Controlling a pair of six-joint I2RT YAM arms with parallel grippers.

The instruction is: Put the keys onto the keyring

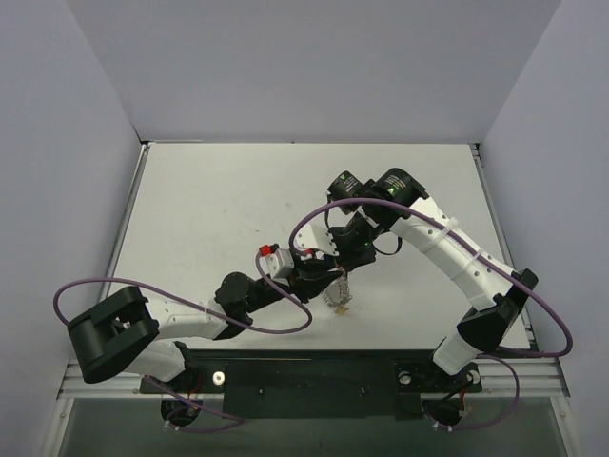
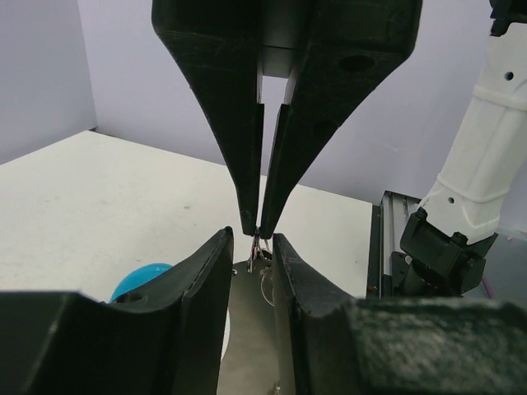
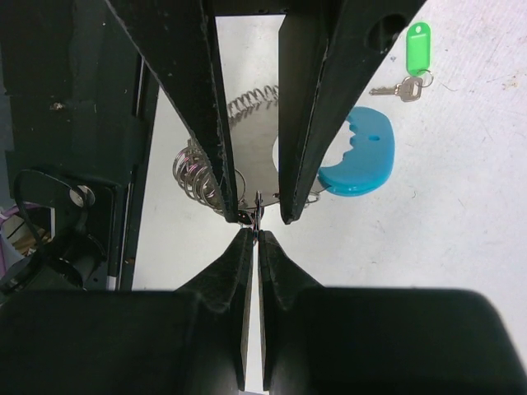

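L gripper (image 2: pixel 251 240), bottom of view, is part open with the silvery keyring (image 2: pixel 249 329) betw. its pads. R gripper (image 2: pixel 258 227) hangs from top, tips pinched on its wire loop. Blue tag (image 2: pixel 140 281) low left, over white table (image 2: pixel 82 206).

Bright even light, soft shadows, blurred foregrounds

White arm links (image 1: pixel 457 257), black joints (image 1: pixel 395 183), looping purple cables (image 1: pixel 86 285), black tapered fingers (image 2: pixel 198 288)
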